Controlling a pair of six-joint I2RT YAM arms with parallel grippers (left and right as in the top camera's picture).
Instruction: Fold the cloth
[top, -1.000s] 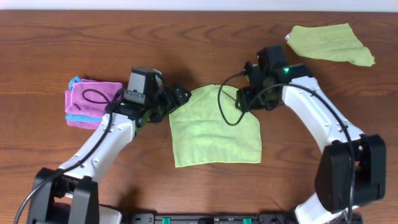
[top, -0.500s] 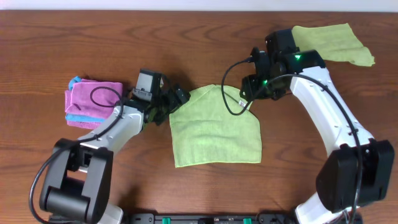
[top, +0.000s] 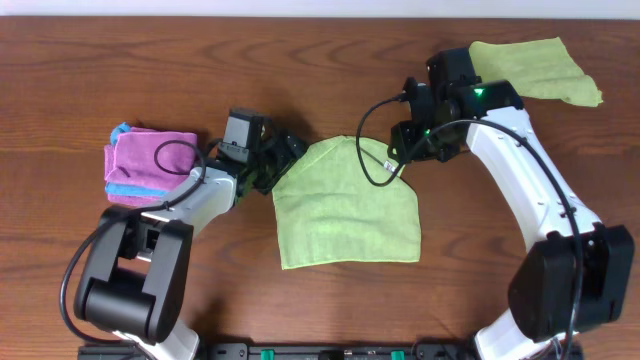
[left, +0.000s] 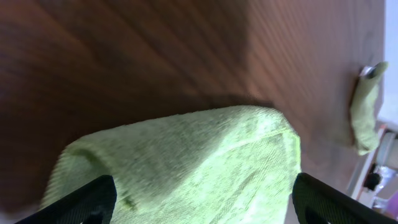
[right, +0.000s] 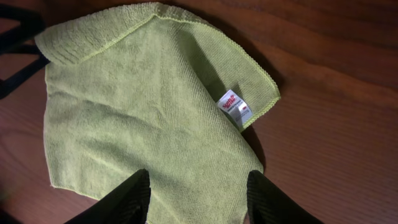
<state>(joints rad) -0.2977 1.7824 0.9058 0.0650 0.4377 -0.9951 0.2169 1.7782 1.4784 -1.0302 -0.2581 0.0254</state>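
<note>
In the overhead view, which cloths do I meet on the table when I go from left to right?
pink folded cloth → lime-green cloth → duller green cloth

Jaws wide apart on left claw (left: 204, 183), half open on right claw (right: 198, 176)

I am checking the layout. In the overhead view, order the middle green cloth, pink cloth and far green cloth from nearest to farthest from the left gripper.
1. Middle green cloth, right at the left gripper.
2. Pink cloth, to the left.
3. Far green cloth, back right.
</note>
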